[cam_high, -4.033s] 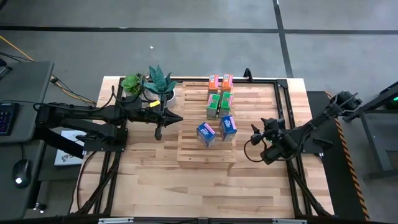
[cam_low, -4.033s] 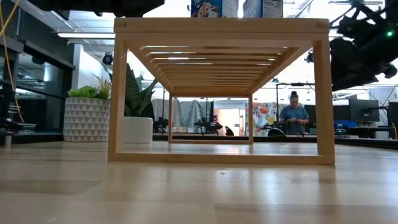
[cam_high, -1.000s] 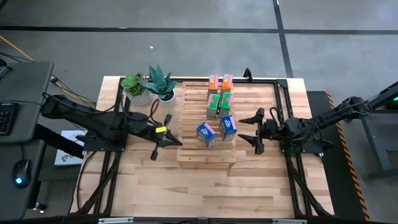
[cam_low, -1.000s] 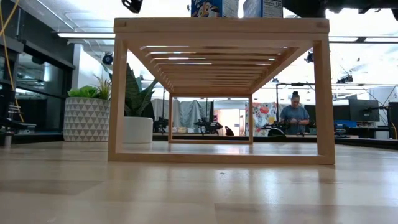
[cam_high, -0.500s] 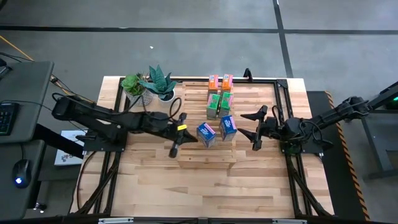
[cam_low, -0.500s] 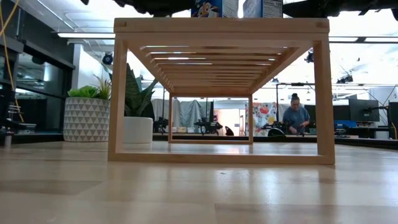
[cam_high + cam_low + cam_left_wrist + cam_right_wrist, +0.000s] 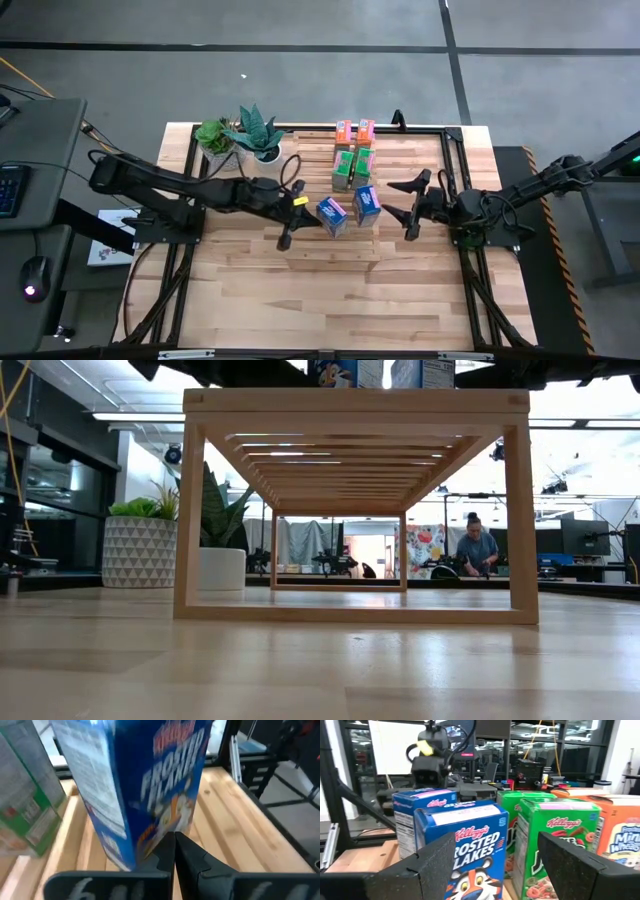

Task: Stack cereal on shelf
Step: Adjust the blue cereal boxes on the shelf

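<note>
Six cereal boxes stand on their bases on the slatted wooden shelf [image 7: 330,250]: two orange [image 7: 355,131], two green [image 7: 352,166] and two blue [image 7: 331,215] [image 7: 367,203]. My left gripper [image 7: 310,208] is shut, and its tip [image 7: 175,840] is right at the left blue box [image 7: 150,785], low on the side facing the table's left. My right gripper [image 7: 398,203] is open and level, to the right of the right blue box [image 7: 470,845], which it does not touch. The low view shows the shelf [image 7: 355,400] and the blue boxes' bottoms [image 7: 345,372]. My left gripper's shut fingertips [image 7: 176,845] come level from the table's left, up to the bottom edge [image 7: 155,851] of the left blue box. I cannot tell whether they touch it. The box stands upright on the shelf.
Two potted plants [image 7: 215,135] [image 7: 258,135] stand at the far left of the table. Black frame rails [image 7: 455,170] run along the table's right and far sides. Bare tabletop [image 7: 330,300] lies in front of the shelf. A person [image 7: 472,550] is in the room behind.
My left gripper, still shut, has gone toward the table's right edge and a little down, up to the left blue box. My right gripper has risen, moved toward the table's left and turned well round, and stays open. No box has moved.
</note>
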Available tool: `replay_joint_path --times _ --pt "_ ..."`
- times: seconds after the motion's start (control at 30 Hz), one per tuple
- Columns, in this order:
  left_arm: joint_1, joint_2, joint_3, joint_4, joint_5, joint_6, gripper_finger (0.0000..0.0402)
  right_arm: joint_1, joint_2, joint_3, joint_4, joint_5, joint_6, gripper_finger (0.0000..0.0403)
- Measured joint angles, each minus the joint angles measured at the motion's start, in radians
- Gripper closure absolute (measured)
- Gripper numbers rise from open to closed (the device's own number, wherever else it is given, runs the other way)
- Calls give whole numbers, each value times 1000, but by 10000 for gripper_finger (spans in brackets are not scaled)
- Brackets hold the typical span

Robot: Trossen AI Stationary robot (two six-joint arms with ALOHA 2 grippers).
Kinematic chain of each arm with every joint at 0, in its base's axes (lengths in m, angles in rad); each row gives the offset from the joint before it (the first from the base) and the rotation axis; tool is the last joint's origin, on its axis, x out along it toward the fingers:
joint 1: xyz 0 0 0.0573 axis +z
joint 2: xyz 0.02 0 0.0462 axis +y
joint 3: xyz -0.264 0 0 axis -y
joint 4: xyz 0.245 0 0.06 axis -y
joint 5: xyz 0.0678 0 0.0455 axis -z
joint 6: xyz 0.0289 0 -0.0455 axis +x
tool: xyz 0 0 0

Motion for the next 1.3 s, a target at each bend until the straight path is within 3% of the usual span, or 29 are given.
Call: replay_joint_path --times 0.57,1.3 --pt "66 43 0 54 3 -16 401 0 0 0 9 8 0 128" --pt "72 83 -3 134 -17 10 402 0 1 0 -6 9 4 128"
